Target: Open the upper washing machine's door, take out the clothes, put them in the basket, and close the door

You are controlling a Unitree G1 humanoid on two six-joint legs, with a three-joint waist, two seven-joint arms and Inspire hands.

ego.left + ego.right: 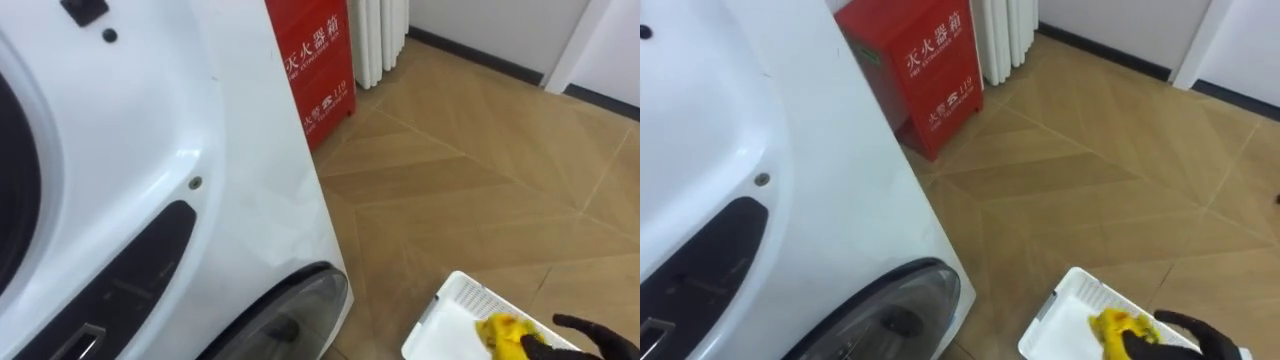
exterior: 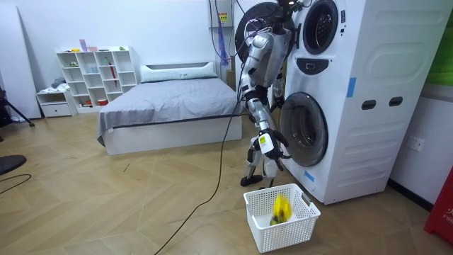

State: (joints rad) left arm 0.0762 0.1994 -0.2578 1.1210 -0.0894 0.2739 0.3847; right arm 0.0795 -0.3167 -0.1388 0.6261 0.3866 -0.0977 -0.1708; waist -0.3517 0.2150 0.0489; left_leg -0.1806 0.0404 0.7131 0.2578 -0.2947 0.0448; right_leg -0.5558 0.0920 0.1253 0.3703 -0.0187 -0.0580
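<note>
With fingers loose and empty, the right hand point(image 1: 592, 328) should lift clear once the cloth point(image 1: 505, 335) settles inside the basket point(image 1: 452, 298).

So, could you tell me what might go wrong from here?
1. The yellow cloth stands as high as the rim of the basket; it might spill over if bumped.
2. The right hand hangs above the basket, beside the washing machine's round door; swinging back could clip it.
3. The basket sits close to where the robot stands, so a step may knock it.
</note>
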